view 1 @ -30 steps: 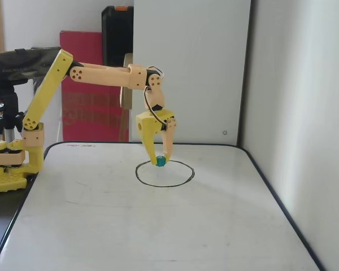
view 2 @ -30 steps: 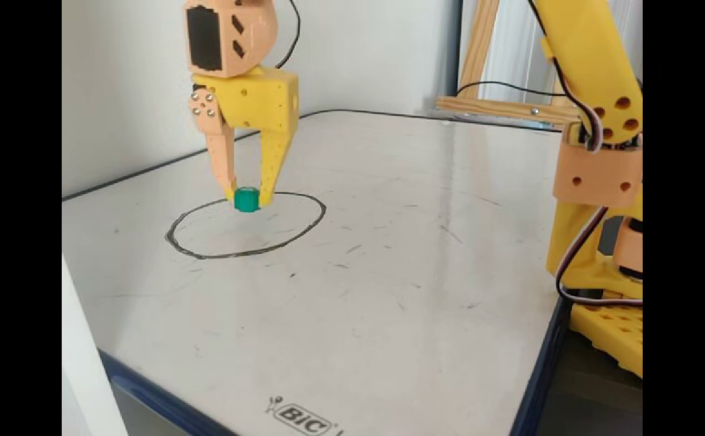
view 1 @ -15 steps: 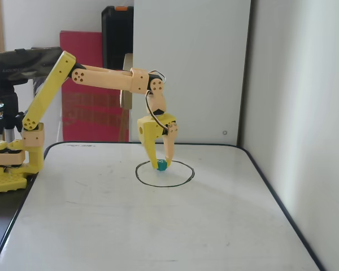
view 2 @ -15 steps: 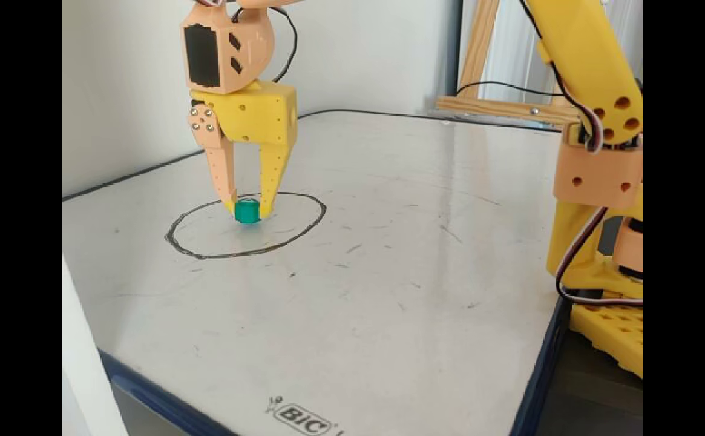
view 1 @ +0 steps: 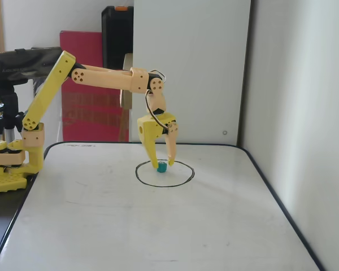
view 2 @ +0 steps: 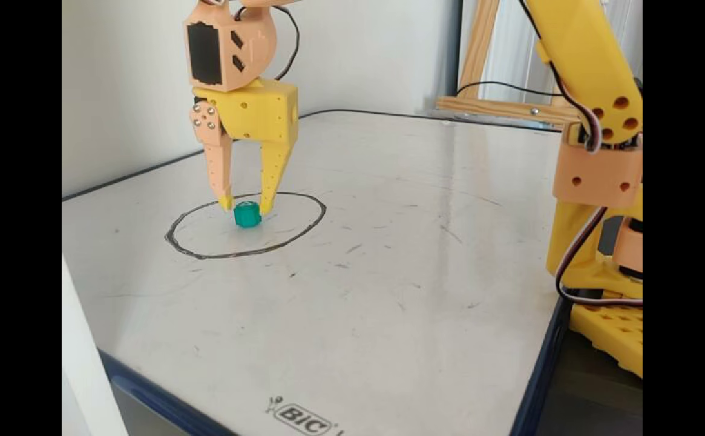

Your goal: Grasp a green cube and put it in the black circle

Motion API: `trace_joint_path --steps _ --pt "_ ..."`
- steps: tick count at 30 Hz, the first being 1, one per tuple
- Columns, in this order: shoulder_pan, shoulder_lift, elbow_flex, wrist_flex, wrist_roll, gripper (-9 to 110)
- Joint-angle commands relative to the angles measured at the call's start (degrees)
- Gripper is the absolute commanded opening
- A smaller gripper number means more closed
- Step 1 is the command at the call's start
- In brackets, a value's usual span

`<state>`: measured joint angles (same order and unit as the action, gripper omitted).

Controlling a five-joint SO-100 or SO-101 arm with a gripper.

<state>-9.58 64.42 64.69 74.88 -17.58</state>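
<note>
A small green cube [view 1: 162, 167] rests on the whiteboard inside the black drawn circle [view 1: 137, 174], in its back part. In the other fixed view the cube [view 2: 247, 214] sits in the circle [view 2: 171, 237] too. My gripper [view 1: 162, 163] points straight down over the cube, jaws open, with one fingertip on each side of it. In the other fixed view the gripper [view 2: 246, 205] has its yellow fingertips [view 2: 226, 203] just beside and slightly behind the cube, with small gaps showing. The cube stands on the board, not lifted.
The whiteboard [view 1: 101, 226] has a dark rim and a white wall along its right side in a fixed view. The arm's yellow base [view 1: 5, 164] stands at the board's left edge, and in the other fixed view [view 2: 600, 242] at the right. A red panel [view 1: 85, 113] stands behind.
</note>
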Motion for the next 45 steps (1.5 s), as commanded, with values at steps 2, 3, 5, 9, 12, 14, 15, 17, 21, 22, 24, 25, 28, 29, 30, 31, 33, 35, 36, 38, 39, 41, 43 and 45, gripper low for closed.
trace_joint_path --steps 2,3,5,9,12,14,15,17,21,22,24,25,28,29,30,31,33,35,36,38,39,41,43,45 --pt "0.88 21.01 2.2 5.62 2.72 8" --pt "0.88 27.42 3.34 7.21 3.6 6" --pt "0.53 41.4 6.86 8.79 7.91 1" --pt "-0.62 68.2 17.4 8.35 17.67 0" --pt "-1.23 85.34 29.71 3.34 18.9 0" --pt "-2.02 95.01 39.46 -0.44 18.9 0" --pt "-2.37 100.46 45.44 -3.08 18.46 0" --pt "-3.52 110.48 56.07 -6.68 18.46 0" --pt "-4.92 122.78 73.12 -9.23 18.81 0" --pt "-4.39 122.61 75.32 -8.7 18.81 0" --pt "-2.46 121.73 79.28 -8.44 18.81 0" --pt "-1.41 121.73 81.74 -8.96 18.81 0" --pt "0.88 121.73 89.12 -12.22 18.46 0" --pt "1.49 122.17 91.49 -13.27 18.37 0" --pt "2.2 122.26 93.34 -13.89 18.37 0" --pt "3.16 122.43 94.92 -14.33 18.46 0" --pt "5.01 122.78 96.94 -14.5 18.72 0" --pt "6.15 123.49 98.26 -13.45 18.46 0" --pt "6.68 124.28 98.96 -12.83 18.46 0" --pt "7.65 127.18 101.51 -12.57 18.46 0" --pt "7.82 128.76 103.01 -12.74 18.37 0" --pt "8.88 129.29 104.68 -12.83 18.46 0" --pt "9.76 129.29 105.73 -12.83 18.28 0" --pt "9.84 129.29 107.23 -13.62 18.02 0"
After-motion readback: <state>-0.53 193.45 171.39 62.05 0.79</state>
